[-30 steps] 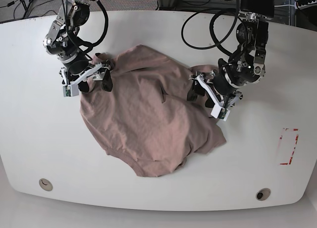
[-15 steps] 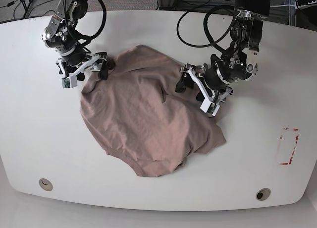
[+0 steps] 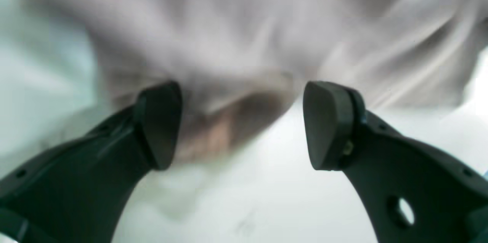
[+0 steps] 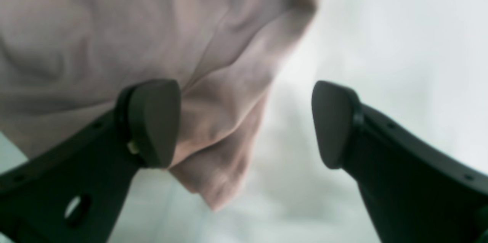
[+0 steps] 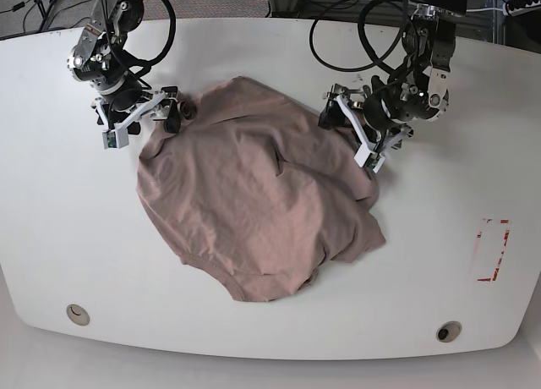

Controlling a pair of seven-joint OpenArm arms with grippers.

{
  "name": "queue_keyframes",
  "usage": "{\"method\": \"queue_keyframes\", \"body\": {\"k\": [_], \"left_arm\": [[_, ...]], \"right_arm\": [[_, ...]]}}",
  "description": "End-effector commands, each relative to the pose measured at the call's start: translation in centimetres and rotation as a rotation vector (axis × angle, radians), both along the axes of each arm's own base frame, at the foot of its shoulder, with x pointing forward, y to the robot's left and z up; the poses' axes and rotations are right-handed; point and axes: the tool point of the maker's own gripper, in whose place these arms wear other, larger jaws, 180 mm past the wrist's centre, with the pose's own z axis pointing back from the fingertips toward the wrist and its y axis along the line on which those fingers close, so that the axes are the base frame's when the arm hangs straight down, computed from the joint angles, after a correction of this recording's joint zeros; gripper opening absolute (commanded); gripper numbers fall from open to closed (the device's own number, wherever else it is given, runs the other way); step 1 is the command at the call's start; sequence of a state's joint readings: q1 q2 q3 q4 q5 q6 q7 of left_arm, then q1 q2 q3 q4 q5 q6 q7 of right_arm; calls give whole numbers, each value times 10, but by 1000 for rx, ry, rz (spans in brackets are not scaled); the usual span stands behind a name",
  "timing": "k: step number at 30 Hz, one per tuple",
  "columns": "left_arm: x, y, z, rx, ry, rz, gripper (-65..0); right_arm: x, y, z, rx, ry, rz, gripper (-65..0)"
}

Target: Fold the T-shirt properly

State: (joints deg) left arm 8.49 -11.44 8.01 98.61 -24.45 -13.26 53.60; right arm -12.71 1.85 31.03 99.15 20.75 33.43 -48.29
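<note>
A white desk with rounded corners fills the base view. Red tape marks sit at 3 o'clock; black cables loop at 12.

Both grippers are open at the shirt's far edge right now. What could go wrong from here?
1. The T-shirt lies crumpled, with a fold running down its middle; folding now may lock wrinkles in.
2. The right gripper straddles only a corner flap, so closing could pinch one thin layer or miss.
3. The left gripper view is blurred; which edge lies between its jaws is unclear, so it may grab the wrong one.
</note>
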Motion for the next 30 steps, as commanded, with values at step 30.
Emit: {"method": "queue_keyframes", "body": {"k": [30], "left_arm": [[18, -9, 28, -50, -99, -5, -192]], "right_arm": [[56, -18, 41, -43, -128, 11, -147]]}}
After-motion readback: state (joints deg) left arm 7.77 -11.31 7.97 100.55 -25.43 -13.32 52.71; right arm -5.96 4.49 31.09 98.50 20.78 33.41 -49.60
